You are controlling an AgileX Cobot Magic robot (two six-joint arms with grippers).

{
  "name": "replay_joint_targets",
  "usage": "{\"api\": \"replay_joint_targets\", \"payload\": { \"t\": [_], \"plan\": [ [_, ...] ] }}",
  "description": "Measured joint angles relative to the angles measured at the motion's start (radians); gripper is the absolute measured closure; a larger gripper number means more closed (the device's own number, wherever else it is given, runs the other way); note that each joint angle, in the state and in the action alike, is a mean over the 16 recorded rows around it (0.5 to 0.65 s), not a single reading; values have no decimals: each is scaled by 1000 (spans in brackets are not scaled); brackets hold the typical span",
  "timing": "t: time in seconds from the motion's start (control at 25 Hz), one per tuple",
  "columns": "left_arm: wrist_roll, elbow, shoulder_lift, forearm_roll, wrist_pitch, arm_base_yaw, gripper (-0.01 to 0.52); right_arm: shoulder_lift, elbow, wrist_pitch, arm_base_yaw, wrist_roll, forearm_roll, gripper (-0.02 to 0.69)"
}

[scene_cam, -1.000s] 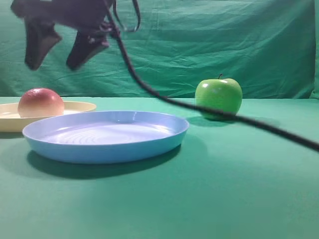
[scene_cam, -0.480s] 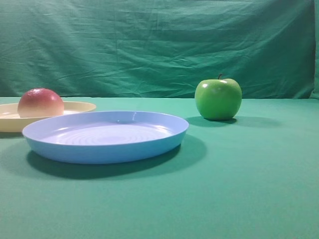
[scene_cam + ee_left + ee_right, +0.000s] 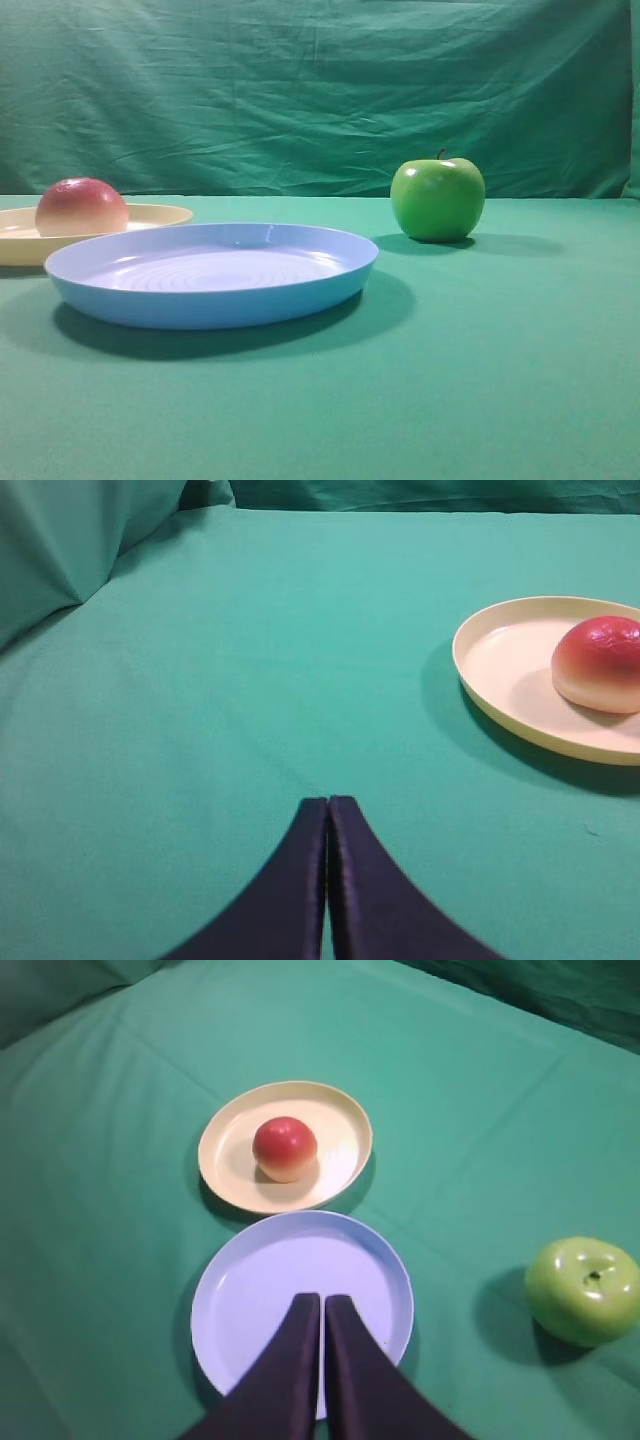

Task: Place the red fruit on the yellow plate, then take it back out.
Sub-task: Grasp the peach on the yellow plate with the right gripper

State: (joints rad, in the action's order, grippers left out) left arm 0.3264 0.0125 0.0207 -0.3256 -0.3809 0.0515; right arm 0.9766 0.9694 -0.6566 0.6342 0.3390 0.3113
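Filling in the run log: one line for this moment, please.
red fruit: on yellow plate | left tool: shut, empty | right tool: shut, empty

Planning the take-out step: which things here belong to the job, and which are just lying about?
Job: red fruit, sitting on the yellow plate.
Lying about: blue plate, empty; green apple, on the cloth apart from both plates.

Red fruit (image 3: 81, 206) on yellow plate (image 3: 160, 214), blue plate (image 3: 212, 274) in front, green apple (image 3: 437, 198) right
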Motion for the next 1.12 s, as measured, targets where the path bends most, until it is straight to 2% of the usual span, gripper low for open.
{"api": "replay_joint_targets", "payload": {
  "t": [0.4, 0.68, 1.12],
  "plan": [
    [0, 0, 0, 0, 0, 0, 514, -277, -173, 31, -78, -116, -130, 665],
    [0, 0, 0, 0, 0, 0, 514, -493, -318, 75, -236, -187, -189, 665],
    [0, 0, 0, 0, 0, 0, 514, -842, -665, 207, -485, -204, -195, 665]
  ]
}}
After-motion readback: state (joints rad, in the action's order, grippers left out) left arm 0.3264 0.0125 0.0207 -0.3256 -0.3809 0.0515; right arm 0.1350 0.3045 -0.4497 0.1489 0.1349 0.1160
